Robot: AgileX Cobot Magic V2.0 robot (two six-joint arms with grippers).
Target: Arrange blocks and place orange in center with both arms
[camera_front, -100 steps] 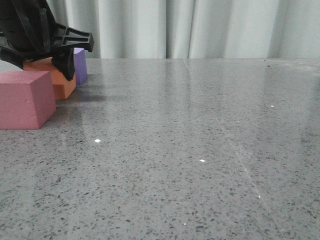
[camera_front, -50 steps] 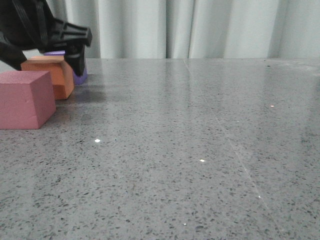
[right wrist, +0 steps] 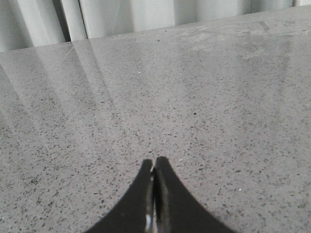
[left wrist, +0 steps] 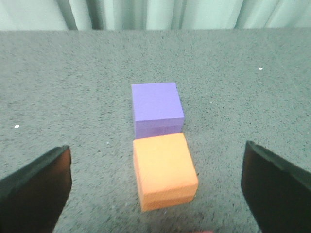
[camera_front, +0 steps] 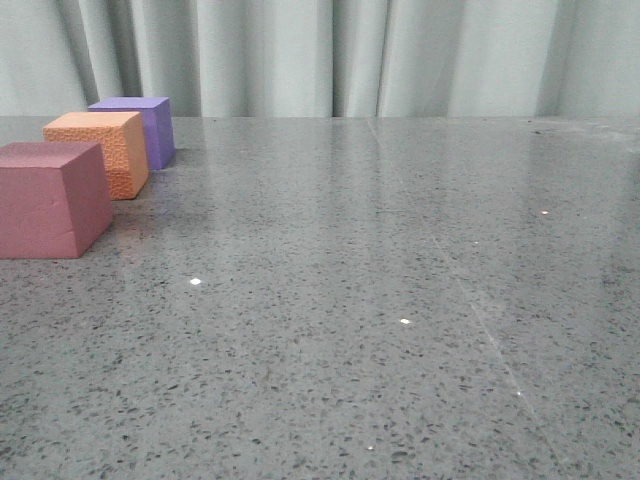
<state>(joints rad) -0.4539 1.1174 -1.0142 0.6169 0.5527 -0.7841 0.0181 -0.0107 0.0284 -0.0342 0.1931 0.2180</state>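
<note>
Three foam cubes stand in a row at the table's far left in the front view: the pink-red cube (camera_front: 50,200) nearest, the orange cube (camera_front: 100,150) in the middle, the purple cube (camera_front: 138,128) farthest. In the left wrist view the orange cube (left wrist: 164,170) touches the purple cube (left wrist: 156,108), and a pink sliver shows at the frame's lower edge. My left gripper (left wrist: 158,187) is open wide above the orange cube, its fingers (left wrist: 34,189) well apart from it, holding nothing. My right gripper (right wrist: 154,167) is shut and empty over bare table. Neither gripper shows in the front view.
The grey speckled table (camera_front: 400,300) stretches to the right of the cubes. A pale curtain (camera_front: 400,50) hangs behind the table's far edge.
My left gripper stood low around the orange and purple cubes; it has risen and left the front view. The orange cube stays between the pink-red and purple cubes.
</note>
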